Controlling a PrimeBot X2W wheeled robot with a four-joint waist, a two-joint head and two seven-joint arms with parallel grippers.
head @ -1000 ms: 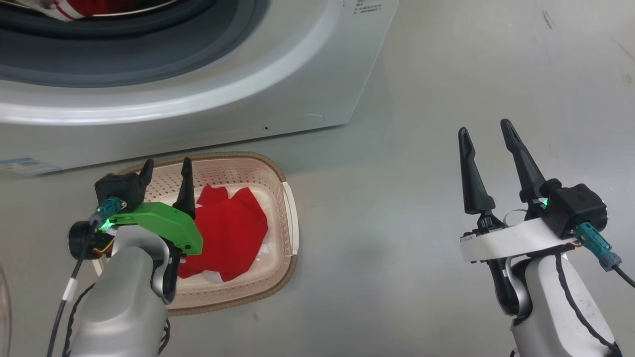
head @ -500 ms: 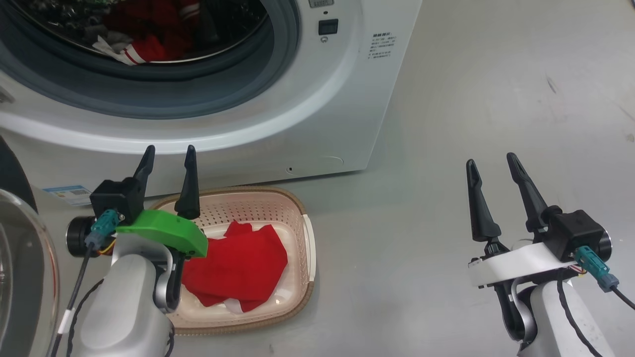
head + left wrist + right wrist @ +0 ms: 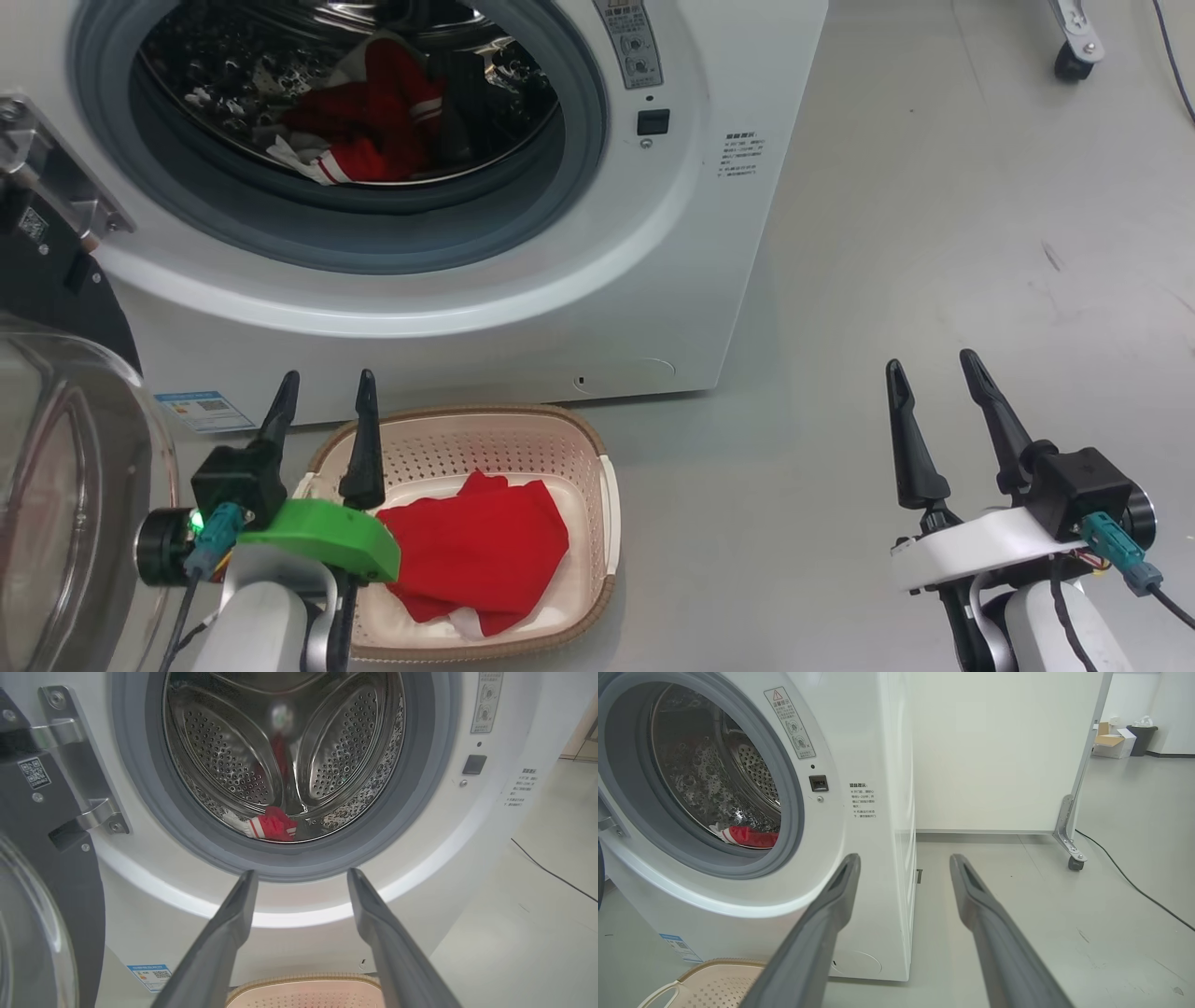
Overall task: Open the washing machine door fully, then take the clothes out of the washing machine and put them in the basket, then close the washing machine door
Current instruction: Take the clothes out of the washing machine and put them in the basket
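The white washing machine stands with its door swung open at the left, glass bowl facing me. Red clothes with white stripes lie in the drum, also the clothes and the clothes. The cream basket sits on the floor before the machine, a red garment inside it. My left gripper hovers open over the basket's far-left corner, fingers pointing at the drum. My right gripper is open and empty over bare floor to the right.
The door hinge bracket sits left of the drum opening. A white panel on a caster stands behind the machine to the right, with a black cable across the floor. Grey floor lies right of the machine.
The head view has tilted up: the drum, door and control strip have come into the picture. Both grippers stay open and empty, the left one still by the basket.
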